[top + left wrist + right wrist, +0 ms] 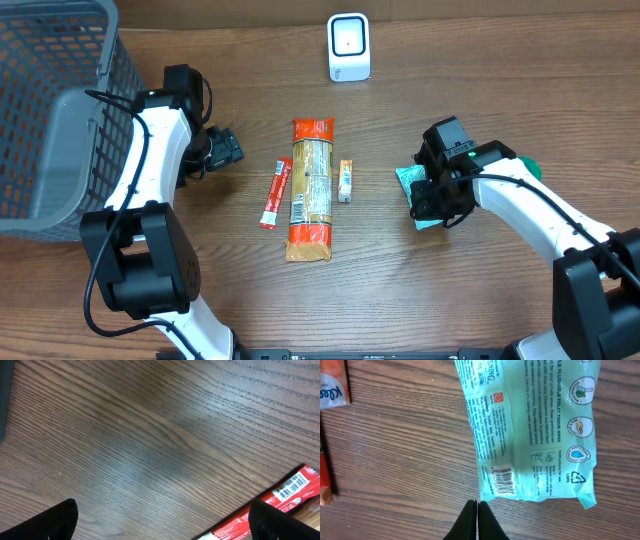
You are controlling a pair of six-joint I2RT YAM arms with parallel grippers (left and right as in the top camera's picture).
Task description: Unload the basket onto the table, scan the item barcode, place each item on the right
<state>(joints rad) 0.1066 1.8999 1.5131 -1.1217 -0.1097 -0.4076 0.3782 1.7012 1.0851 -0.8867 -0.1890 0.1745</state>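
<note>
Your right gripper (477, 506) is pressed together, empty, just beside the teal plastic tissue pack (535, 430). Your left gripper (162, 520) hangs spread wide near the thin red sachet (280, 500)

Scanner (349, 47) behind middle packet (311, 190); basket (60, 100) left.

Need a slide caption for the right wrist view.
Right fingers shut beside the teal tissue pack, its barcode facing up.
</note>
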